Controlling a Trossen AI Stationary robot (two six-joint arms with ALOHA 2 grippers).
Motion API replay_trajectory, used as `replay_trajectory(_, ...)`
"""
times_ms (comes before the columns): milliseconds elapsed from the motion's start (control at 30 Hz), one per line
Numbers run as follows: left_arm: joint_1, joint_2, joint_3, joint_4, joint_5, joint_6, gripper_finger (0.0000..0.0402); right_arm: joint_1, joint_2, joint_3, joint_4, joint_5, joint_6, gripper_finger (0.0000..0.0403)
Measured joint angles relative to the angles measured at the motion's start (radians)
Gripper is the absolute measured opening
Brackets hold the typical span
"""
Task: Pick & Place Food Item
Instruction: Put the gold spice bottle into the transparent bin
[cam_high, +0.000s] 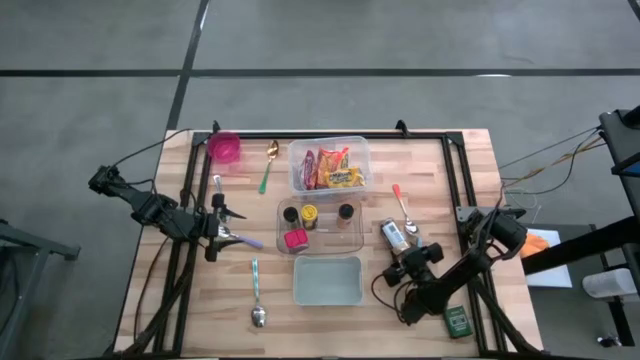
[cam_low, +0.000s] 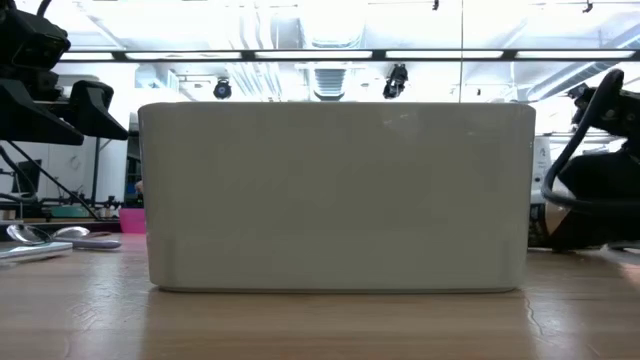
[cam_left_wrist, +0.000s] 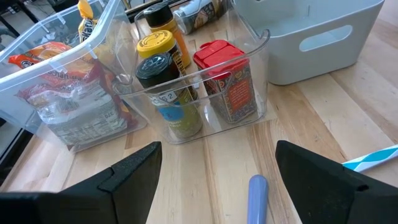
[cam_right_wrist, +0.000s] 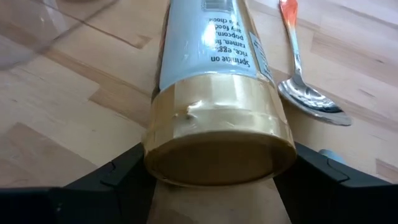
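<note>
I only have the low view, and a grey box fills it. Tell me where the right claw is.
Observer: That grey bin blocks you. Past it, the right claw is closed around the gold cap of a seasoning jar lying flat on the table.
Operator: Report anything next to that jar.
Observer: An orange-handled spoon lies close beside it.
Operator: Now the left claw.
Observer: The left claw is open, above a purple handle, facing the clear organiser of spice jars.

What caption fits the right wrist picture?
Right gripper jaws around a gold-capped seasoning bottle lying beside an orange-handled spoon.
</note>
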Motion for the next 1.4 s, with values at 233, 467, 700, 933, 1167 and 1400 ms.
replay_trajectory(233, 0.0, 0.0, 0.0, 0.0, 0.0, 0.0, 0.0317, -0.003, -0.12, 0.014, -0.046, -0.003, -0.057, 0.0267)
replay_trajectory(467, 0.0, 0.0, 0.0, 0.0, 0.0, 0.0, 0.0317, -0.037, -0.314, 0.023, -0.052, -0.075, -0.233, 0.0267)
replay_trajectory(700, 0.0, 0.0, 0.0, 0.0, 0.0, 0.0, 0.0317, -0.118, -0.55, 0.077, -0.053, -0.233, -0.474, 0.0267)
replay_trajectory(933, 0.0, 0.0, 0.0, 0.0, 0.0, 0.0, 0.0317, -0.241, -0.724, 0.165, -0.056, -0.398, -0.686, 0.0267)
replay_trajectory(1167, 0.0, 0.0, 0.0, 0.0, 0.0, 0.0, 0.0317, -0.428, -0.735, 0.292, -0.089, -0.657, -0.88, 0.0267)
replay_trajectory(1400, 0.0, 0.0, 0.0, 0.0, 0.0, 0.0, 0.0317, -0.585, -0.605, 0.456, -0.161, -0.891, -1.043, 0.0267)
